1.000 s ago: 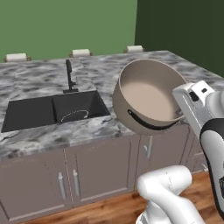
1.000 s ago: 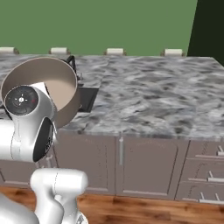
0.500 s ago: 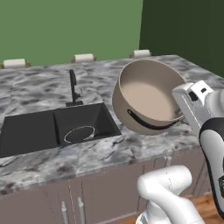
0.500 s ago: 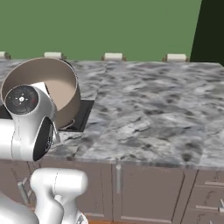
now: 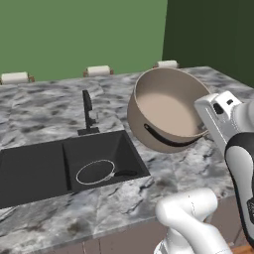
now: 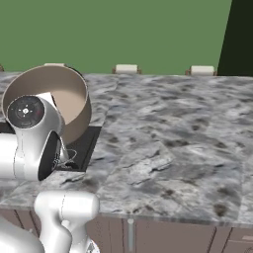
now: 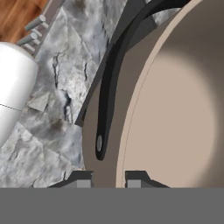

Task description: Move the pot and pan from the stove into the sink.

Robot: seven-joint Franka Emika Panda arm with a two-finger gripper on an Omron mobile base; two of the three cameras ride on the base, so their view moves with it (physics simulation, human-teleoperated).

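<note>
Up in the air, the pot (image 5: pixel 166 111) hangs tilted on its side, its pale inside turned toward the left base camera and one dark curved handle (image 5: pixel 166 138) low on its wall. It sits above the table (image 5: pixel 44 106), just to the right of the sink (image 5: pixel 34 168) and over the sink's right edge. The gripper (image 7: pixel 109 178) has its jaws pinched narrow on the pot's rim: in the hand view one dark fingertip (image 7: pixel 83 179) lies against the outer tan wall and the other against the pale inner side, with the rim between them. A black handle (image 7: pixel 109 87) curves along the outer wall just above that grip.

Down in the right-hand basin of the sink lies the pan (image 5: pixel 95 172), flat on the bottom, its thin light rim showing as a ring and its handle pointing right toward the basin wall. The slim black faucet (image 5: pixel 88 111) stands upright at the sink's back edge, left of the pot.

From the right base view, the pot (image 6: pixel 64 99) shows its tan outer wall and open mouth behind the arm's round joint, with the dark sink (image 6: pixel 84 146) below it.
</note>
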